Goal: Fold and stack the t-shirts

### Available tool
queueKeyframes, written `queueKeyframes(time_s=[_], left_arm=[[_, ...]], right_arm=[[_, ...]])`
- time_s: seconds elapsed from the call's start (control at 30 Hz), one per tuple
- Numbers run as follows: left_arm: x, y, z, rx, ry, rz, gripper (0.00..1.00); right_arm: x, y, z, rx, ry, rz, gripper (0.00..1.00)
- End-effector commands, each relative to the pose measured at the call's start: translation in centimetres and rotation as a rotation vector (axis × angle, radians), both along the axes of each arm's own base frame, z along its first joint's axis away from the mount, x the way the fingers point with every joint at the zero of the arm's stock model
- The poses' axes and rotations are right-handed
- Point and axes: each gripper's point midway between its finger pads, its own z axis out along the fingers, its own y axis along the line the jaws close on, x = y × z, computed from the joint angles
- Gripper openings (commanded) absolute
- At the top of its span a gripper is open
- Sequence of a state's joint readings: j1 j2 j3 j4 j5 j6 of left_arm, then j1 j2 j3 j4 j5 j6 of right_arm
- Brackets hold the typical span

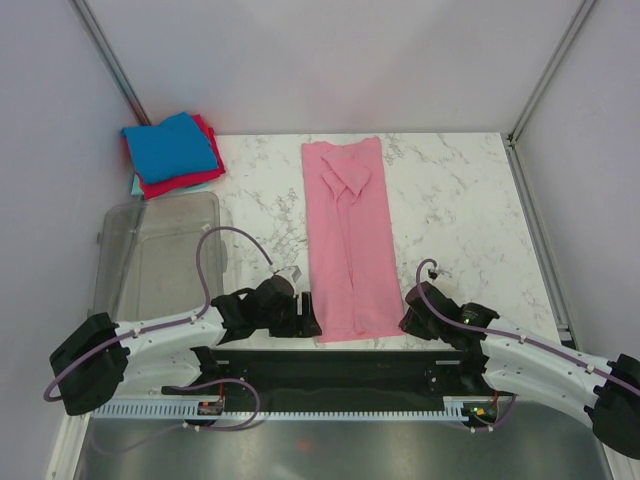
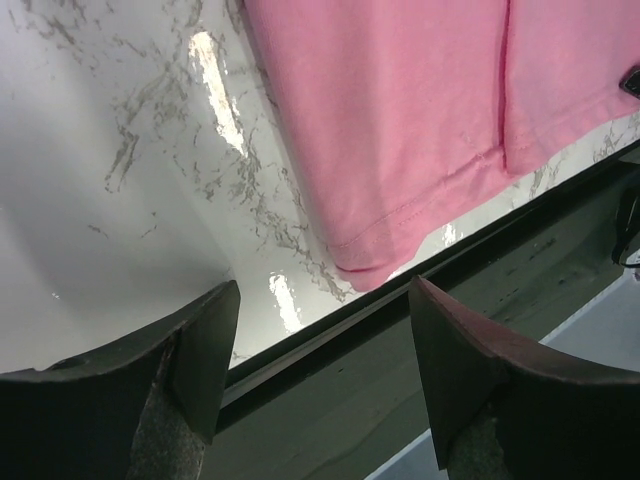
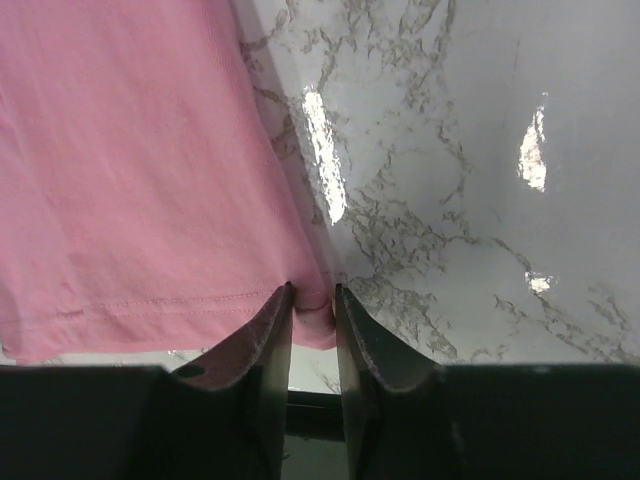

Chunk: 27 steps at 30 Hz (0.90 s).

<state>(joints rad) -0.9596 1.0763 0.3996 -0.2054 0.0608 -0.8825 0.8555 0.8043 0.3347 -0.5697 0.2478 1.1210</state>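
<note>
Right gripper [image 3: 312, 318]: pinches the near right hem corner of the pink t-shirt [image 1: 348, 250] between dark, wedge-shaped fingers [image 3: 262, 345], nearly pressed together, with a nub of cloth caught in the slit. Left gripper [image 2: 325, 345]: stands spread, broad dull-black fingers [image 2: 205, 350] well apart, just short of the shirt's near left corner and touching no cloth; hovers over the table's near edge.

Pink t-shirt: lies flat down the middle of the table [image 1: 450, 200], folded into a long narrow strip from the far side to the near edge. Soft matt knit, with rows of stitching along the hem. Rounded fold at the near left corner, a lengthwise crease in the top layer, a sleeve tucked inward as a rumpled triangle near the far end.

Table: glossy white marble pattern, thin grey veins, bright glints of light.

Far left corner: holds a stack of folded shirts. Blue t-shirt [image 1: 172, 145] on top, smooth and roughly square; red t-shirt [image 1: 165, 184] beneath, its edges showing round the blue; pale teal t-shirt [image 1: 136, 186] at the bottom, only a sliver out at the near left.

Clear plastic tub [image 1: 160, 203]: sits on the left side, just nearer than the stack. Rectangular, rounded corners, slightly cloudy see-through walls, greyish floor visible through them.
</note>
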Motion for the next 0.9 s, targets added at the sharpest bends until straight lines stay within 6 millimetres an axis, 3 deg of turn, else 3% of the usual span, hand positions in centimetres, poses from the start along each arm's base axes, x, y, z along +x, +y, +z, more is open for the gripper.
queueKeyframes(time_s=[0.0, 0.13, 0.47, 0.5, 0.6, 0.63, 0.7, 0.87], left_arm=[[0.9, -0.9, 0.3, -0.011, -0.028, 0.033, 0.76], [0.8, -1.5, 0.1, 0.007, -0.026, 0.016, 0.70], [-0.2, -2.9, -1.1, 0.024, -0.025, -0.020, 0.46], [-0.2, -2.8, -1.0, 0.016, -0.033, -0.013, 0.32], [0.0, -2.6, -0.8, 0.010, -0.044, -0.002, 0.13], [0.0, -2.5, -0.7, 0.011, -0.049, -0.003, 0.02], [0.0, -2.1, -0.6, 0.022, -0.056, 0.004, 0.02], [-0.1, -0.8, 1.8, -0.030, -0.091, 0.044, 0.02]], right_arm=[[-0.3, 0.4, -0.2, 0.017, 0.009, 0.022, 0.30], [-0.3, 0.4, -0.2, 0.016, 0.008, 0.023, 0.19], [-0.3, 0.4, -0.2, 0.014, 0.005, 0.034, 0.10], [-0.3, 0.4, -0.1, 0.014, 0.003, 0.034, 0.10], [-0.4, 0.2, -0.2, 0.007, 0.004, 0.037, 0.06], [-0.5, 0.2, -0.2, 0.006, 0.007, 0.038, 0.03], [-0.6, 0.1, 0.0, 0.012, 0.004, 0.038, 0.00], [-1.2, -0.3, 0.7, 0.030, 0.012, 0.029, 0.00]])
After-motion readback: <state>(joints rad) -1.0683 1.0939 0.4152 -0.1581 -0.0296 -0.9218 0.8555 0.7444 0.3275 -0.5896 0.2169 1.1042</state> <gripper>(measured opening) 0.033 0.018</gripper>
